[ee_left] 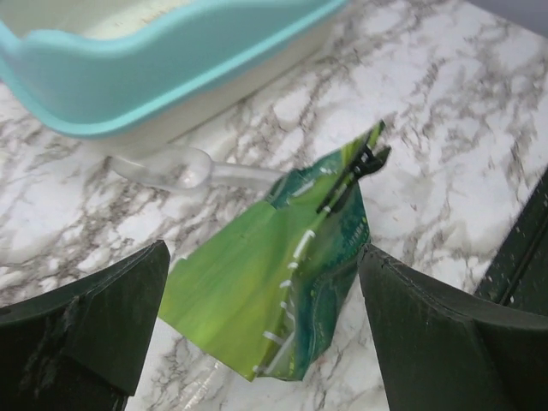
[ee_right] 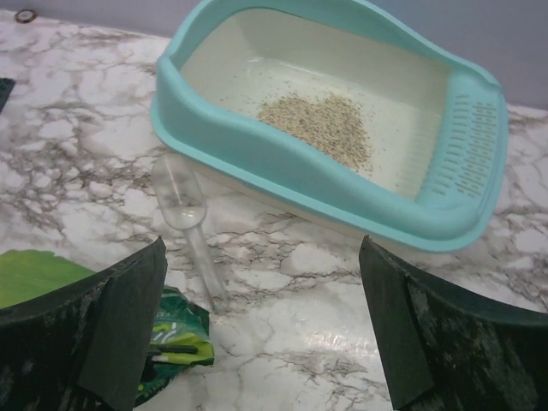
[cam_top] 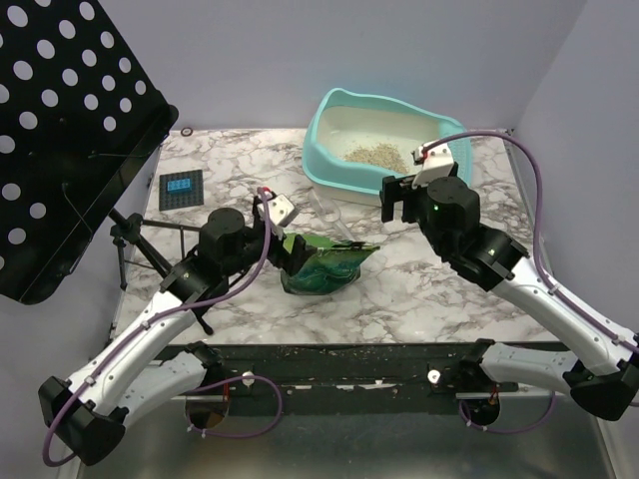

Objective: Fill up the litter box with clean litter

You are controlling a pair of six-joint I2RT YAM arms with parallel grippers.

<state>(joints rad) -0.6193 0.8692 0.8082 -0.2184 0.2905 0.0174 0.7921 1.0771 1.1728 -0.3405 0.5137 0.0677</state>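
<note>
**A:** Where's the large turquoise plastic litter box [ee_right: 282, 163] with the cream inside?

**B:** Ahead of the right end effector [ee_right: 261, 244], on the marbled white surface [ee_right: 68, 137], with its slotted lip off to that end effector's right. A small heap of beige, grainy clean litter [ee_right: 317, 128] lies on its floor.

**A:** Is that end effector holding anything?

**B:** No, its fingers are wide apart and empty. A clear plastic scoop [ee_right: 180, 201] lies just ahead and to the left, beside the box wall.

**A:** And the left end effector [ee_left: 264, 250]?

**B:** Its fingers are spread too. The crinkly green bag [ee_left: 248, 291] lies between them, not clamped. The scoop and box lie beyond.
</note>
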